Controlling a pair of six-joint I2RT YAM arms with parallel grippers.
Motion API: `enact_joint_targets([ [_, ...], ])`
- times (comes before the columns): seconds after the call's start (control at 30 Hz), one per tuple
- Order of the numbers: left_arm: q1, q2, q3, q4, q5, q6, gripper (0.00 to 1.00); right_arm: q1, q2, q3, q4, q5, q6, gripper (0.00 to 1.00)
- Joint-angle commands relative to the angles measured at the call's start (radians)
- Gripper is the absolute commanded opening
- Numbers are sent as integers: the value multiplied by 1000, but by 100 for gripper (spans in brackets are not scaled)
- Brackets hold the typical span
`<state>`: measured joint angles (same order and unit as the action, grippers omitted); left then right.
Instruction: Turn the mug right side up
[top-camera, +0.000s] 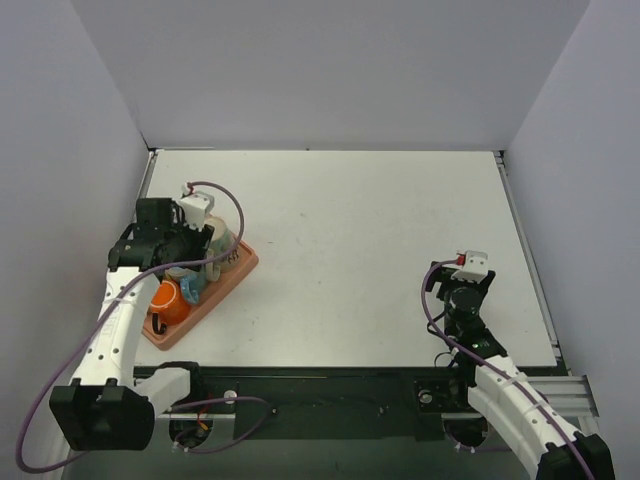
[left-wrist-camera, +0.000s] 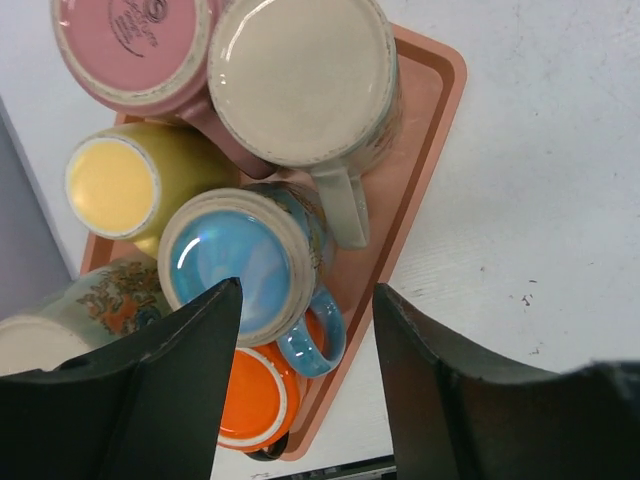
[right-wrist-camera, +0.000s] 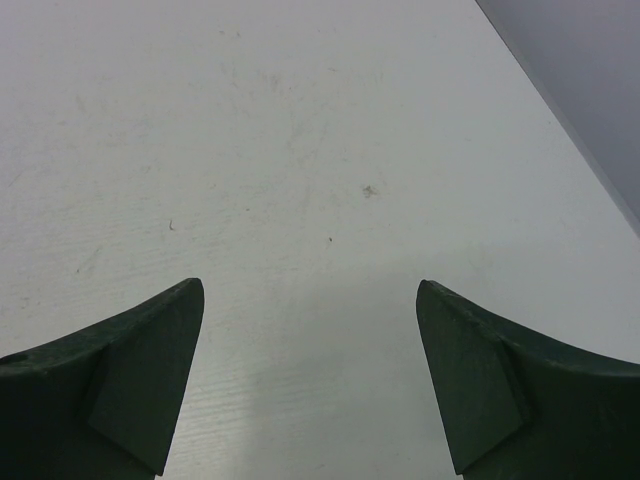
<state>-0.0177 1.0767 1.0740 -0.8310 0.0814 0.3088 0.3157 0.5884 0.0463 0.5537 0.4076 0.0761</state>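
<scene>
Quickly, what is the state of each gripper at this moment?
Left gripper: open, holding nothing, above the upside-down mugs.
Right gripper: open, holding nothing, above the table.

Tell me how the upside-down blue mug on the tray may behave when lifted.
The blue mug looks glazed and shiny, so it is probably rigid, slippery and breakable. It stands crowded beside the orange mug and yellow mug, so lifting may knock them. Its side handle could tilt it.

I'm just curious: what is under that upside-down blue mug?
Below the blue mug you can see the salmon tray and part of an orange mug. The blue mug's rim and anything inside it are covered.
</scene>
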Motion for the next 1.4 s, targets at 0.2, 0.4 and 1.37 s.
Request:
enact_joint_targets([
  [0.2, -80, 74, -106, 160, -41, -4, 57, 8, 27, 20, 29, 22, -12, 81],
  [0.4, -84, 140, -112, 231, -81, 18, 57, 8, 27, 20, 31, 23, -12, 81],
  [1.37, -73, 298, -227, 441, -74, -25, 40, 8, 73, 29, 45, 10, -18, 81],
])
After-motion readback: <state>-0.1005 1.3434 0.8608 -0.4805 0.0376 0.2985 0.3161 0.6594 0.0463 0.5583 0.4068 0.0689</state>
